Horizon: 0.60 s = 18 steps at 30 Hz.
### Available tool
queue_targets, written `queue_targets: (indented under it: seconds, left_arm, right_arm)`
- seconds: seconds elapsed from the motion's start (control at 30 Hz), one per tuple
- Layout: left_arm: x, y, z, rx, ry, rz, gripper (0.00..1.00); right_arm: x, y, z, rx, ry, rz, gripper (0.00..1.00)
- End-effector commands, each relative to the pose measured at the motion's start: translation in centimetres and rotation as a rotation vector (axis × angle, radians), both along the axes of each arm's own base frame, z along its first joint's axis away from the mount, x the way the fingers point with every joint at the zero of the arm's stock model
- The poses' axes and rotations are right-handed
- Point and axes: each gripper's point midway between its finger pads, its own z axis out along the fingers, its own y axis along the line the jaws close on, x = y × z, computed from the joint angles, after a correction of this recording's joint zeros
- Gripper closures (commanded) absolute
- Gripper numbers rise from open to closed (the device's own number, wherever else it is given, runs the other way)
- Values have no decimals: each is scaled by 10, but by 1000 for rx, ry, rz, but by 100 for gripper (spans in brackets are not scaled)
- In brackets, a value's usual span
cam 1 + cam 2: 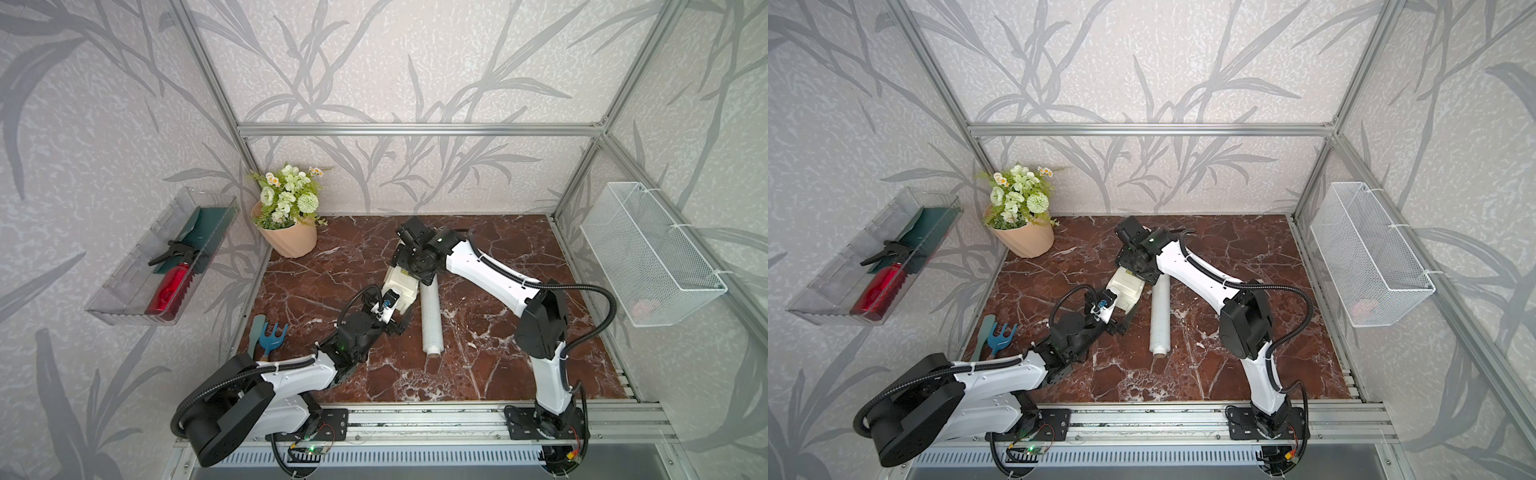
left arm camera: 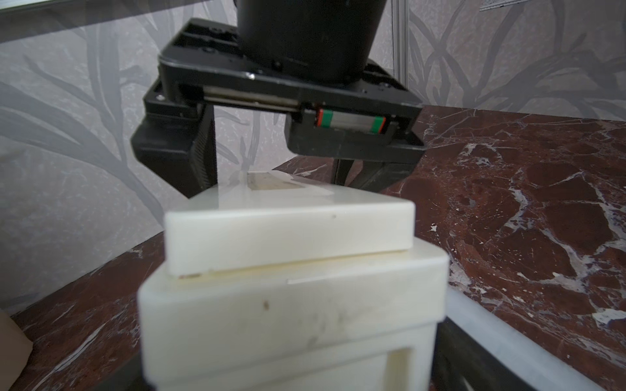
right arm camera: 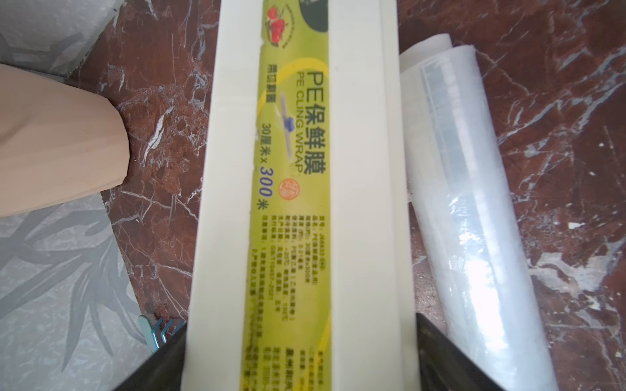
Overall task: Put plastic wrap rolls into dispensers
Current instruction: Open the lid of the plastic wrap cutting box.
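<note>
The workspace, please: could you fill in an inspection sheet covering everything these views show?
Surface: red-brown marble-pattern tabletop with white veins.
Job's things: long cream-white plastic dispenser box with a yellow-green label, lid on; whitish translucent plastic wrap roll lying beside it, not yet inside.
Clutter: peach flower pot at the back; blue hand rake and teal tool at the tabletop's left edge.
Grippers: right gripper shut across the box's far end; left gripper astride its near end, grip unclear.
Cables: black corrugated conduits looping along both arms.
Surroundings: leaf-patterned walls; clear wall tray holding a red spray bottle; white wire mesh basket.
</note>
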Motion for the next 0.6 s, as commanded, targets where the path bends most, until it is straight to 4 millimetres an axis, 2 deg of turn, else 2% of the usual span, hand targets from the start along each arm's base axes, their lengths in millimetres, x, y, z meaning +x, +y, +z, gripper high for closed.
queue_targets:
  seconds: [0.0, 0.37, 0.43, 0.57]
  left_arm:
    - [3, -3, 22, -36, -89, 3, 1]
    - [4, 3, 6, 16, -60, 35, 2]
    - [6, 5, 3, 31, -53, 48, 9]
    - [7, 10, 2, 37, -45, 75, 32]
  right_arm:
    - [2, 6, 37, 85, -72, -6, 27]
    - [3, 11, 40, 108, -65, 16, 26]
    - [2, 11, 41, 110, -67, 24, 26]
    - [0, 10, 43, 112, -62, 35, 25]
